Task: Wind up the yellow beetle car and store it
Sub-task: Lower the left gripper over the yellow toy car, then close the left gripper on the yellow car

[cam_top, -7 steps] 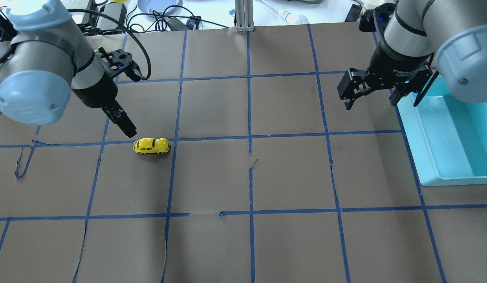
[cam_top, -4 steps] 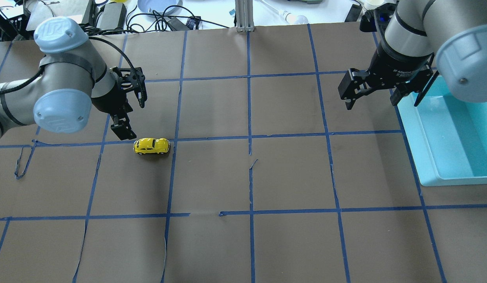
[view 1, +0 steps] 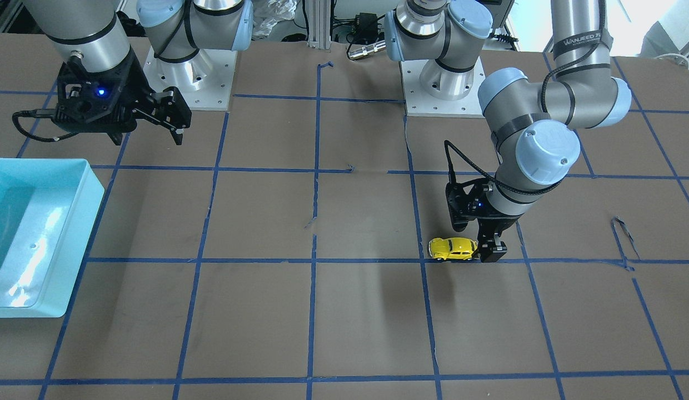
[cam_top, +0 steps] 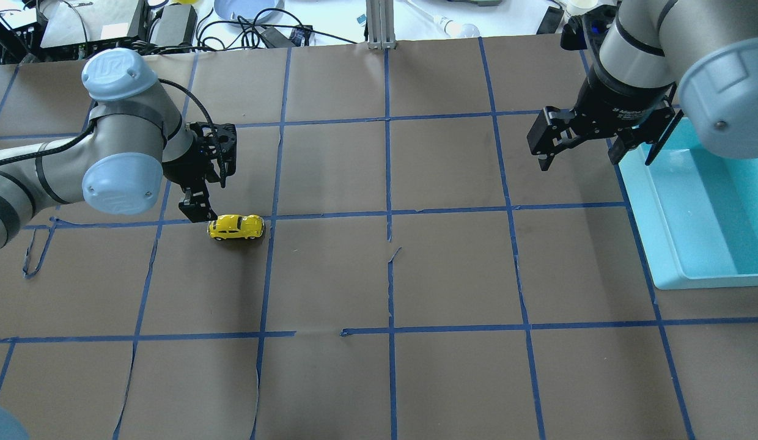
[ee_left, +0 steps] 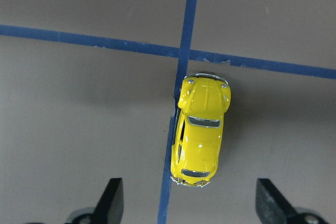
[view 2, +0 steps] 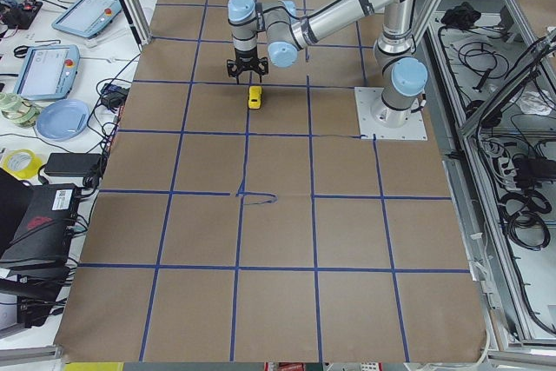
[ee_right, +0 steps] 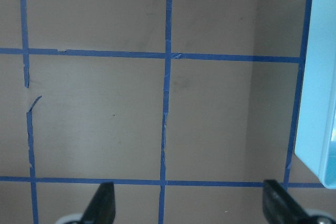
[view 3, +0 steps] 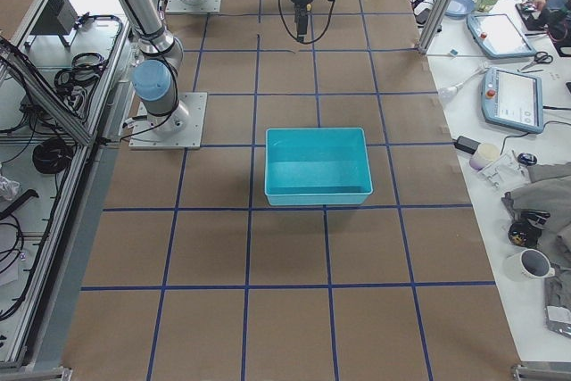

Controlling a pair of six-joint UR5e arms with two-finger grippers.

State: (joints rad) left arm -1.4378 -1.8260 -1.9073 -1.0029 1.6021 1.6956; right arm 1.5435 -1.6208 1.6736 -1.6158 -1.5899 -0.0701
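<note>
The yellow beetle car (cam_top: 236,227) stands on its wheels on the brown table, on a blue tape crossing; it also shows in the front view (view 1: 453,248) and the left side view (view 2: 254,96). My left gripper (cam_top: 209,195) is open and empty, just above and behind the car's left end. In the left wrist view the car (ee_left: 202,135) lies lengthwise ahead of the left gripper (ee_left: 189,205), centred between the fingertips and apart from them. My right gripper (cam_top: 577,159) is open and empty, held high beside the bin, and shows so in the right wrist view (ee_right: 190,205).
A light-blue bin (cam_top: 691,214) stands on the table's right part, empty inside; it also shows in the front view (view 1: 44,239) and the right wrist view (ee_right: 320,77). Blue tape lines grid the brown paper. Cables and gear lie beyond the far edge.
My left arm has swung in and turned its wrist, bringing the gripper down close to the car's left end. The car and the right arm have not moved.
</note>
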